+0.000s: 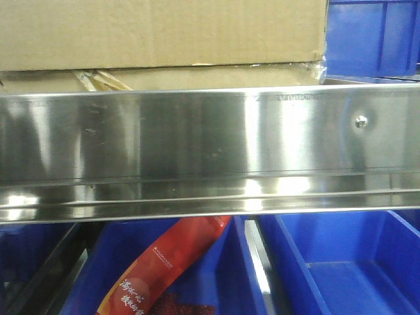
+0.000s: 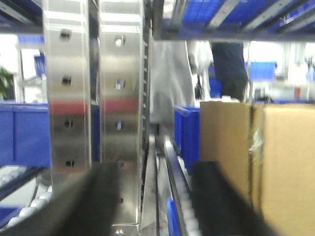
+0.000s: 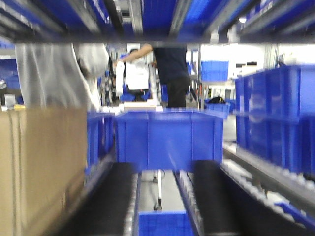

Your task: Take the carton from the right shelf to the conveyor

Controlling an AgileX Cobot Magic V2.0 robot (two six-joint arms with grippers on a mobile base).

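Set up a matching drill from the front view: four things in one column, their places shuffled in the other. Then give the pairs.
Things:
1. carton
2. rail
3. red packet
4. rivet

Places:
A. in a blue bin, below the rail
B. above the rail, top left
C. spanning the middle of the picture
D. on the rail's right part

Pairs: 1-B, 2-C, 3-A, 4-D

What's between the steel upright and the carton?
A blue bin beside the carton, then a roller rail toward the steel upright; left wrist view.
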